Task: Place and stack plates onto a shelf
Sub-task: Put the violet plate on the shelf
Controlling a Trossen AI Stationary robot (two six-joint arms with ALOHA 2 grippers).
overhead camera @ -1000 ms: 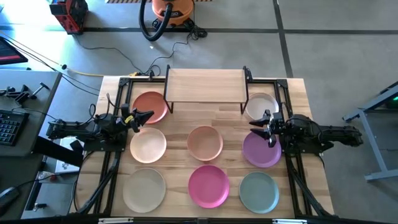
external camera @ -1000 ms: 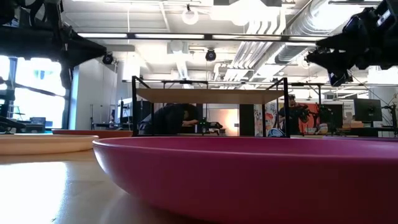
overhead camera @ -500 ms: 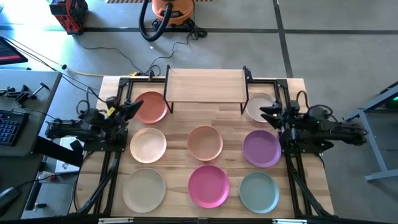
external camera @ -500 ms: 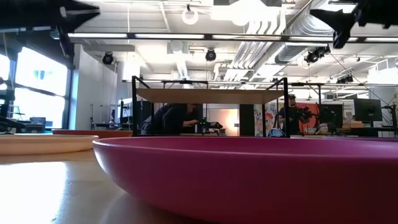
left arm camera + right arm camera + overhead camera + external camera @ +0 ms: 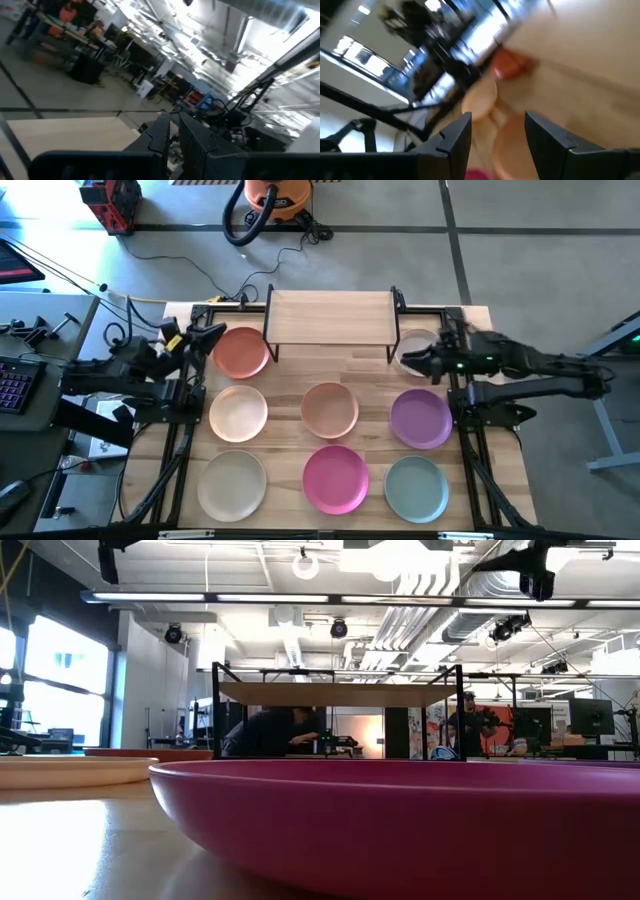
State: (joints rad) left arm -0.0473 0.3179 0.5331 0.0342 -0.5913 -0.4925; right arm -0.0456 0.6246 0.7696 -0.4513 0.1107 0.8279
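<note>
Eight plates lie flat on the wooden tabletop: terracotta [image 5: 240, 352], white [image 5: 420, 345], cream [image 5: 237, 413], tan-pink [image 5: 330, 409], purple [image 5: 420, 420], pale beige [image 5: 232, 485], magenta [image 5: 335, 477] and pale teal [image 5: 416, 488]. The light-wood shelf [image 5: 330, 317] stands on black legs at the far middle, with nothing on it. My left gripper [image 5: 214, 335] is raised beside the terracotta plate's left rim, its fingers together [image 5: 175, 137]. My right gripper [image 5: 412, 361] is open [image 5: 497, 130] and raised over the white plate's near left part.
Black metal frames [image 5: 178, 430] run along the table's left and right sides under the arms. The shelf's black legs [image 5: 271, 350] stand between the terracotta and white plates. In the low view the magenta plate [image 5: 400, 820] fills the foreground. People sit in the room behind.
Both grippers have risen and gone toward the table's far edge. The left one went from between the terracotta and cream plates to the terracotta plate's left rim. The right one went from above the purple plate to above the white plate. The plates have stayed put.
</note>
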